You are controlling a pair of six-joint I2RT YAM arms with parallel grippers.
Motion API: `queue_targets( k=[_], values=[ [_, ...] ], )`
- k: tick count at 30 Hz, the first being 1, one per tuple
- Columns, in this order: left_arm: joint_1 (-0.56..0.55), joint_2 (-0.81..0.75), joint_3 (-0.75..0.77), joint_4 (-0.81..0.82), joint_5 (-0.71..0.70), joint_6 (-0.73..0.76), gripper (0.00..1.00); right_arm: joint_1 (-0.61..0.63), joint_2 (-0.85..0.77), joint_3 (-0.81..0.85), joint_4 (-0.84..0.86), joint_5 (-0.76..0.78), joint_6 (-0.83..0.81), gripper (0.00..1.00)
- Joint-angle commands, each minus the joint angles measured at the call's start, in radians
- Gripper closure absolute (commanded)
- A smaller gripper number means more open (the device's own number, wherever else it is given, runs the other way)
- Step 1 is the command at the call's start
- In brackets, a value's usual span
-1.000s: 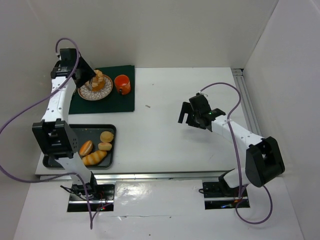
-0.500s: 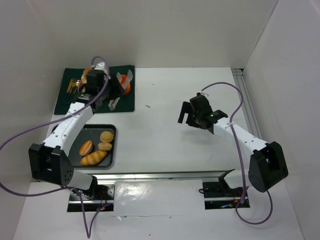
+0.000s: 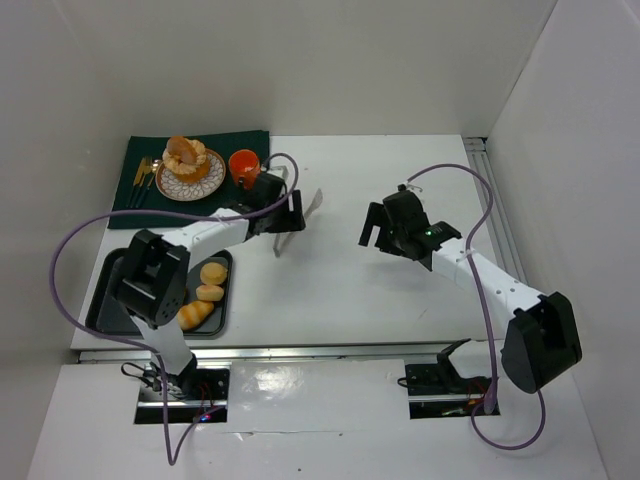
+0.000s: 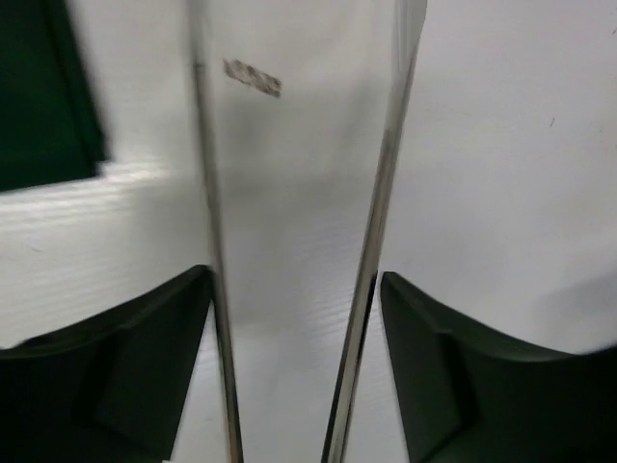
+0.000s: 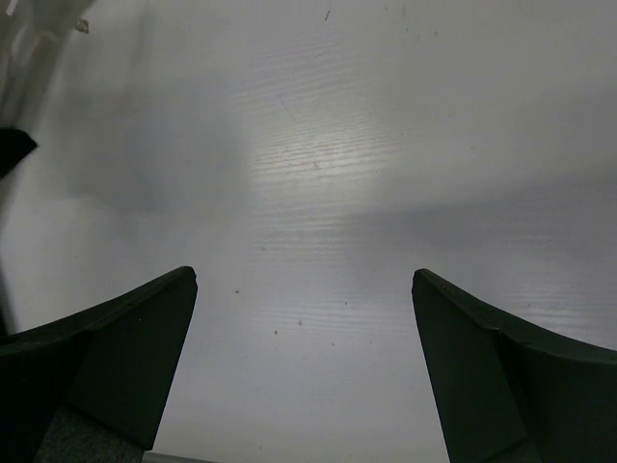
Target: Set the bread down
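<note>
Bread is on the plate; your left gripper holds tongs and your right gripper is empty.

You have the bread sitting on the patterned plate at the far left of the table, on the green mat, with the orange cup just beside the plate on its right. Your left gripper hangs over bare table just off the mat's right edge, well apart from the bread; its black fingers are spread wide and the left wrist view shows the tongs between them. Your right gripper hovers over the middle of the table, its jaws also spread wide with nothing between them. The tray at the near left holds two small buns and a long loaf.
</note>
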Motion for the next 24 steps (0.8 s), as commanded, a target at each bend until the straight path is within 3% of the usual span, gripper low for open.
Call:
queue_targets(
  k=[1, 4, 15, 19, 24],
  values=[
    [-0.070, 0.009, 0.020, 0.030, -0.082, -0.076, 0.14, 0.011, -0.045, -0.002, -0.018, 0.037, 0.016, 0.00],
    [-0.090, 0.030, 0.039, -0.006, -0.096, -0.087, 0.02, 0.011, -0.026, 0.010, -0.018, 0.016, 0.005, 0.00],
    [-0.101, -0.117, 0.358, -0.406, -0.195, 0.040, 0.01, 0.011, 0.005, 0.086, -0.062, 0.120, 0.005, 0.00],
    [-0.101, -0.229, 0.378, -0.515, -0.251, 0.072, 0.01, 0.002, -0.005, 0.073, -0.081, 0.140, 0.031, 0.00],
    [-0.071, -0.365, 0.283, -0.537, -0.280, 0.097, 0.01, 0.002, -0.024, 0.037, -0.095, 0.183, 0.129, 0.00]
  ],
)
